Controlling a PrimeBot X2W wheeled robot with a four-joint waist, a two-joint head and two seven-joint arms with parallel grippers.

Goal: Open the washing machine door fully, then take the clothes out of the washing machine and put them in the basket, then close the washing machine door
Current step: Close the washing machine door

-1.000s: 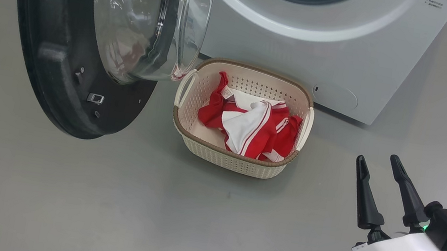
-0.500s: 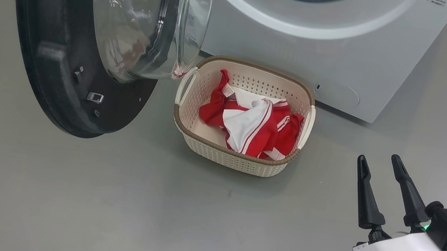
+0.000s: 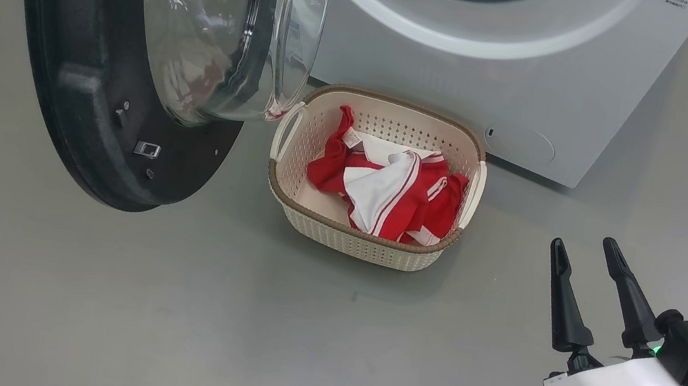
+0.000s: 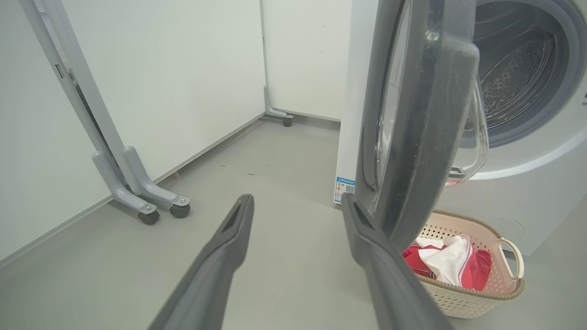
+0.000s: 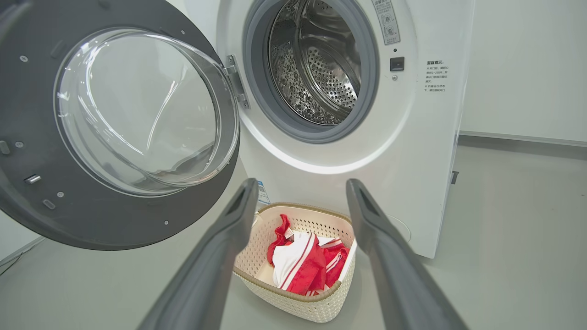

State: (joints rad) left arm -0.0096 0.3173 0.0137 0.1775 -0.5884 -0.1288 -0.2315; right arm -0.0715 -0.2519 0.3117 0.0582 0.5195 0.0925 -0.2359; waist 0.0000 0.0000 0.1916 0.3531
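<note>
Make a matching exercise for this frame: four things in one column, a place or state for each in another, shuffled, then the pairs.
Things
1. washing machine door
2. clothes
3. basket
4. drum

Places or states
A. standing on the floor in front of the washing machine
B. swung open, glass bowl facing out
C. perforated steel behind a grey gasket
D. piled in the basket

Pairs: 1-B, 2-D, 3-A, 4-C
</note>
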